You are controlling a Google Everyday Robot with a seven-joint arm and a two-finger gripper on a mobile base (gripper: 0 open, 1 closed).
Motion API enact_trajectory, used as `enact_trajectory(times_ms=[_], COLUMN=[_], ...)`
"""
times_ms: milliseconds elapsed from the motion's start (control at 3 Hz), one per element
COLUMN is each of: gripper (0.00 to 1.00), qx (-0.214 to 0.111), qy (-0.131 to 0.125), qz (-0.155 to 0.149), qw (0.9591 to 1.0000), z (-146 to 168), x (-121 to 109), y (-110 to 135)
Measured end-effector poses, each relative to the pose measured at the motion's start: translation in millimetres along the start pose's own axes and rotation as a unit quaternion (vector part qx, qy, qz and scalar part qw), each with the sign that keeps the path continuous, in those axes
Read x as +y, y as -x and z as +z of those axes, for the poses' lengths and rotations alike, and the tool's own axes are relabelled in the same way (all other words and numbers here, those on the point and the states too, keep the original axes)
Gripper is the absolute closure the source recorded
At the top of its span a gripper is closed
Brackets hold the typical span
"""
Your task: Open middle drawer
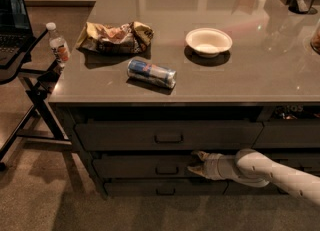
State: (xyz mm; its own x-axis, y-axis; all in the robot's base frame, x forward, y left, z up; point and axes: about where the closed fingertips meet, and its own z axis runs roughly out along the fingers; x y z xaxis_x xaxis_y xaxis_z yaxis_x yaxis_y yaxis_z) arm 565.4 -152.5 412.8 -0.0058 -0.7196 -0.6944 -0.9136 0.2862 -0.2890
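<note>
Glossy countertop (260,70), shiny metal can (151,73), smooth pale gripper (196,163) at matt middle drawer (135,167)

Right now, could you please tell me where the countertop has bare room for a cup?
Bare countertop: right of the bowl and along the front edge right of the can. Tightest between chip bag, can and bowl. The gripper is low, at the middle drawer.

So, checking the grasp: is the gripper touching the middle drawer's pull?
Cannot tell. The camera view puts the gripper over the middle drawer front, right of its pull; neither contact nor gap shows plainly.
</note>
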Motion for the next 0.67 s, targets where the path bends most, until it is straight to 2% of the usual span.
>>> enact_trajectory(times_ms=[667], gripper=[1.00], qx=[0.002], qy=[0.001], qz=[0.007], qw=[1.0000], z=[-4.2], x=[3.2], y=[0.1])
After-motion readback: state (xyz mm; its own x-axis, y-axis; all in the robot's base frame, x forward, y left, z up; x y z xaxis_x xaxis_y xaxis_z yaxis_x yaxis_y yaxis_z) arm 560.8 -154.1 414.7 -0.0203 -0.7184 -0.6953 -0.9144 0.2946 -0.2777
